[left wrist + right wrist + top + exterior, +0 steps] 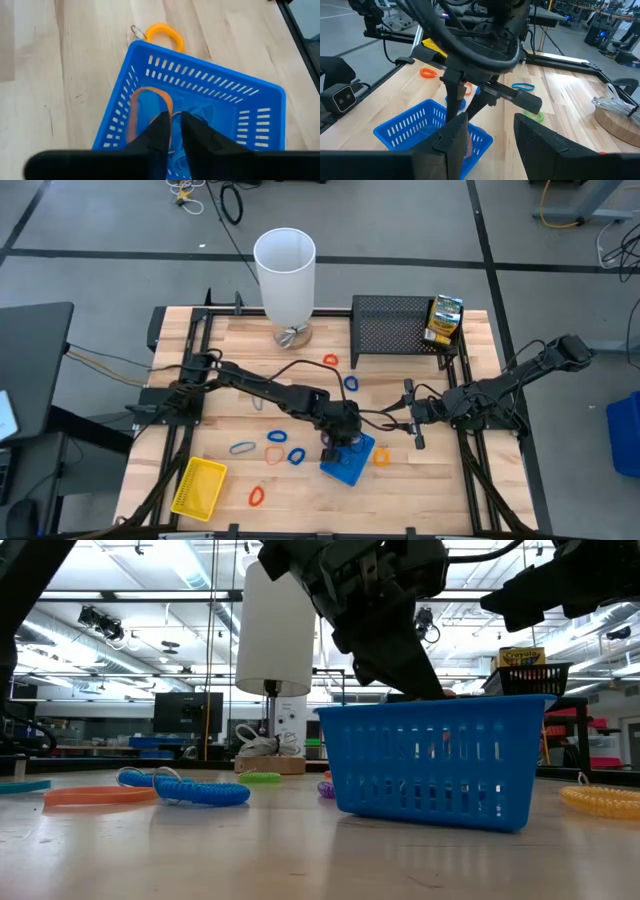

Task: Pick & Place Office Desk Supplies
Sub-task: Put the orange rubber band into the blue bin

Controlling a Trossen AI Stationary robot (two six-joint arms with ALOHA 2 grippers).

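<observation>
A blue tray [350,462] with slotted walls stands on the wooden table near its front middle. My left gripper [176,122] reaches down into it from above, its fingers a narrow gap apart. An orange rubber band [142,112] is in the tray, at my left gripper's fingertips. A yellow band [165,35] lies on the table just outside the tray. My right gripper [492,145] hangs open to the right of the tray, above the table, with nothing between its fingers. My left gripper comes slanting down from above into the blue tray. One finger [161,127] covers the near side of the orange band [170,107]. I cannot tell whether the finger touches the band.
A yellow tray [199,485] sits front left. Loose blue and orange bands [277,437] lie between it and the blue tray, two more [350,383] farther back. A tall white cylinder [286,275] and a black mesh rack [395,330] with a green-yellow box [443,320] stand at the far edge.
</observation>
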